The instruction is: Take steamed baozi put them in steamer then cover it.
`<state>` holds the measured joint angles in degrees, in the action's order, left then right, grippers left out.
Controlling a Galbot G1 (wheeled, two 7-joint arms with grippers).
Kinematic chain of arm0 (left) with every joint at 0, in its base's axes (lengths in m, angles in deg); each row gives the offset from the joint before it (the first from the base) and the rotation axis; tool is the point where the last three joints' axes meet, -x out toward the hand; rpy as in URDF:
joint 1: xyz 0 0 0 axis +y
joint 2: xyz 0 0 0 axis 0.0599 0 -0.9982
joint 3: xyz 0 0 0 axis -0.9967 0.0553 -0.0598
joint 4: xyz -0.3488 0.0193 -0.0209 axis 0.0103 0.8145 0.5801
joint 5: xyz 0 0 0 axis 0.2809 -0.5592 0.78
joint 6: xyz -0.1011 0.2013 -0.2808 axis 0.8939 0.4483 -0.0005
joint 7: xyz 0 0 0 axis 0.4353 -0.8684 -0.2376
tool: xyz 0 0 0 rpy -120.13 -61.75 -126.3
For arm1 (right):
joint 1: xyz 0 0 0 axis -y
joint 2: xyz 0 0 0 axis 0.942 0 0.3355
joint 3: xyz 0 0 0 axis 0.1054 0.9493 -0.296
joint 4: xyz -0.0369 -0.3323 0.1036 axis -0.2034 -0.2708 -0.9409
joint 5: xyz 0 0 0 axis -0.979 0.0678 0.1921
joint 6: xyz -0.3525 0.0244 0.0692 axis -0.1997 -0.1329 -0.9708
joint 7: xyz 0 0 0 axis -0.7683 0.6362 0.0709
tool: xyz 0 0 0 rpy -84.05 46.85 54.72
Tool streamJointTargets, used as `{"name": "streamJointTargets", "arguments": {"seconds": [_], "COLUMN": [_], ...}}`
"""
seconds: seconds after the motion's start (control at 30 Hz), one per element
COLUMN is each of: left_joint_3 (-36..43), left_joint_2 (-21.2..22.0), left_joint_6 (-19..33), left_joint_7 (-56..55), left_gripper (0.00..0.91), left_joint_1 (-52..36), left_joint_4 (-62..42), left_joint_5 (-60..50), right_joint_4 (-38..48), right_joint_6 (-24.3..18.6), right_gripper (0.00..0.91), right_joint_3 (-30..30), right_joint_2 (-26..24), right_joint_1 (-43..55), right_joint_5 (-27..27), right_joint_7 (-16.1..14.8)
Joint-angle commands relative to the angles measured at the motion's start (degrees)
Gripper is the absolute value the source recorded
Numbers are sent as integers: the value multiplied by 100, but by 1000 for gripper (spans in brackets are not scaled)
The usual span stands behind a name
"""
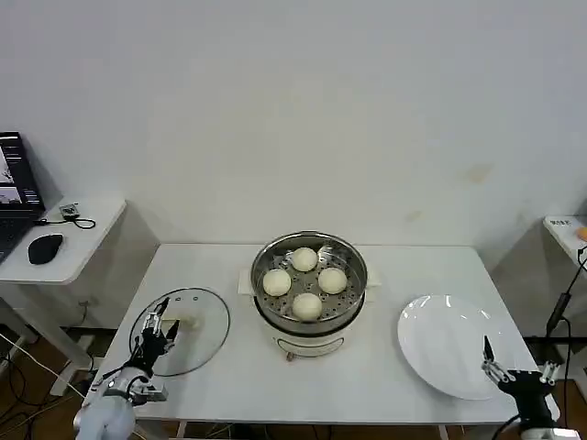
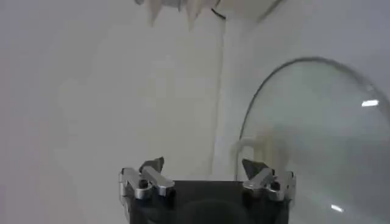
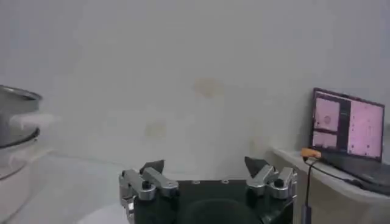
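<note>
The steel steamer point(image 1: 310, 323) stands at the table's middle with several cream-white baozi point(image 1: 305, 259) on its perforated floor. The clear glass cover point(image 1: 204, 341) lies flat on the table to its left, white handle point(image 1: 190, 323) up. My left gripper point(image 1: 161, 325) hovers open over the cover's near-left part. In the left wrist view the gripper point(image 2: 204, 165) holds nothing and the cover point(image 2: 317, 140) is just ahead of it. My right gripper point(image 1: 515, 362) is open and empty at the near right edge of the white plate point(image 1: 440, 339). The right wrist view shows this gripper point(image 3: 204, 164) and the steamer point(image 3: 15, 122) farther off.
The plate is bare. A side table at the far left holds a laptop point(image 1: 14, 197) and a mouse point(image 1: 44, 247). Another small table point(image 1: 569, 227) stands at the right, with a laptop point(image 3: 347, 125) on it. Bare tabletop lies in front of the steamer.
</note>
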<state>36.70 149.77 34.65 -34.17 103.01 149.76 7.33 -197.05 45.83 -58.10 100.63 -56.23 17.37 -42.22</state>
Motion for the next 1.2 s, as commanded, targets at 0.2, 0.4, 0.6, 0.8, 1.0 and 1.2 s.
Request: {"name": "streamJointTargets", "arguments": {"seconds": [0.2, 0.4, 0.6, 0.8, 1.0, 1.2], "left_joint_3": [178, 196, 164, 63, -151, -518], "left_joint_2": [-11, 15, 63, 65, 78, 40], "left_joint_6": [6, 13, 79, 159, 146, -287], "left_joint_7": [-7, -8, 16, -53, -286, -358], "left_gripper": [161, 0, 0, 0, 0, 0], "left_joint_1": [-704, -676, -616, -467, -180, 262], "left_joint_4": [-792, -771, -729, -415, 159, 1088], "left_joint_5": [-96, -123, -175, -165, -165, -567], "right_joint_4": [28, 111, 124, 134, 128, 109], "right_joint_6": [-43, -72, -69, -69, -74, -85], "right_gripper": [907, 907, 907, 907, 907, 907], "right_joint_3": [-31, -21, -4, 80, 195, 298], "right_joint_2": [54, 50, 27, 14, 9, -39], "right_joint_1": [-79, -78, -61, -38, -22, -25], "right_joint_5": [-28, -41, -36, -59, -108, -173], "right_joint_7": [-2, -6, 0, -7, -38, -149]}}
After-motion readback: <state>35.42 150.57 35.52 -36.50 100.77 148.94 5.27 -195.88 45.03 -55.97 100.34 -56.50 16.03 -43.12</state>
